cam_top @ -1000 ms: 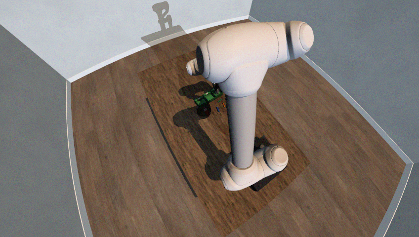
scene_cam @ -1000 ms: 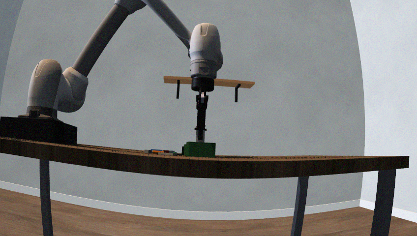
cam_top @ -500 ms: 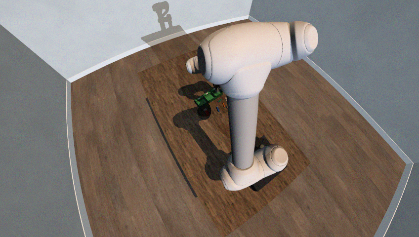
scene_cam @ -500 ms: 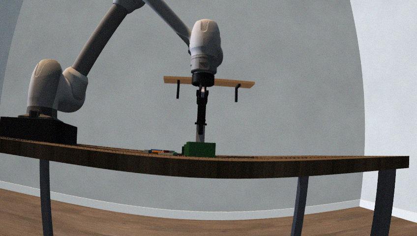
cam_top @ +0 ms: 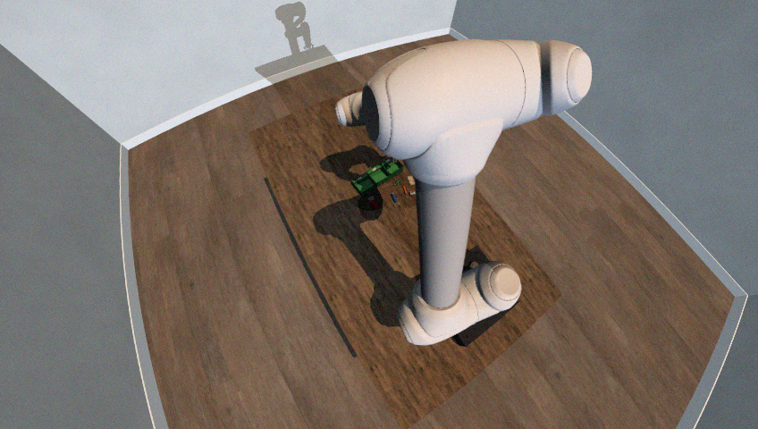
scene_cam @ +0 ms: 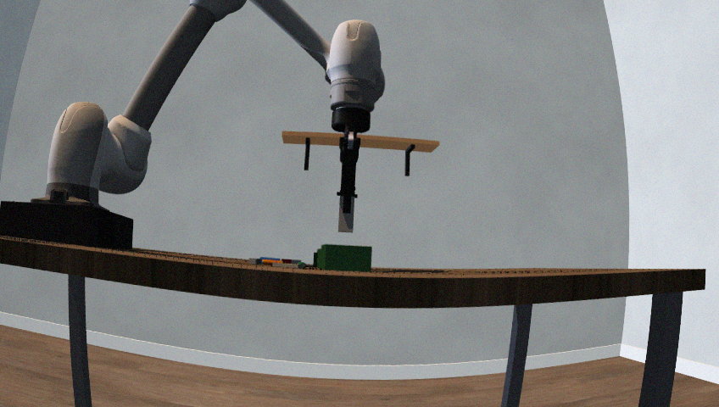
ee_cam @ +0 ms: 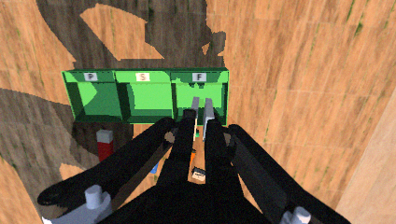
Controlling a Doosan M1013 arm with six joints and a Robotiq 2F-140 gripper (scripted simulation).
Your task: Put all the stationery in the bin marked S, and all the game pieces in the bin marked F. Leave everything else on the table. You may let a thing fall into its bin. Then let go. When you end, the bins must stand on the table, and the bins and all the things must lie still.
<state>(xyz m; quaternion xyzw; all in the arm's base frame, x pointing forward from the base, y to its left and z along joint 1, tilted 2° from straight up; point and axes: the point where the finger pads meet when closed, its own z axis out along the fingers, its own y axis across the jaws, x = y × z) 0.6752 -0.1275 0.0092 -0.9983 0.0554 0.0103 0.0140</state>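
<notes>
With twelve o'clock taken as the top of the wrist view, the claw [scene_cam: 345, 227] [ee_cam: 201, 106] is clenched nearly to, with a thin gap and nothing grasped. Its tips are held above the F bin [cam_top: 403, 169] [scene_cam: 345, 258] [ee_cam: 227, 100]; whether game pieces lie inside cannot be made out. Height should be kept until the rim is cleared, so that the bin is not knocked.

At nine o'clock is found the S bin [cam_top: 382, 181] [ee_cam: 161, 77], where no stationery is seen. At six o'clock, outside the bins, are left a green piece [cam_top: 397, 182] [ee_cam: 197, 133], then an orange one [cam_top: 404, 189] [ee_cam: 192, 156] and a pale block [ee_cam: 198, 174]. At seven o'clock a blue piece [cam_top: 393, 197] [ee_cam: 154, 169] is seen, and at eight a red-and-grey one [ee_cam: 105, 146].

Before the next descent, each piece should be identified, the fingers spread and squared across its narrow side, and neighbours left untouched.

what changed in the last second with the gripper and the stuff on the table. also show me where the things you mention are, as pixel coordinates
The gripper [scene_cam: 345, 229] [ee_cam: 201, 106] rose: its fingertips were down at the green bins [cam_top: 377, 175] [scene_cam: 345, 258] [ee_cam: 149, 113] and now hang above them. It is shut with nothing between its fingers; whether it let something go, I cannot tell. The bins, the blue thing [cam_top: 393, 197] and the orange thing [cam_top: 404, 189] stayed put.
</notes>
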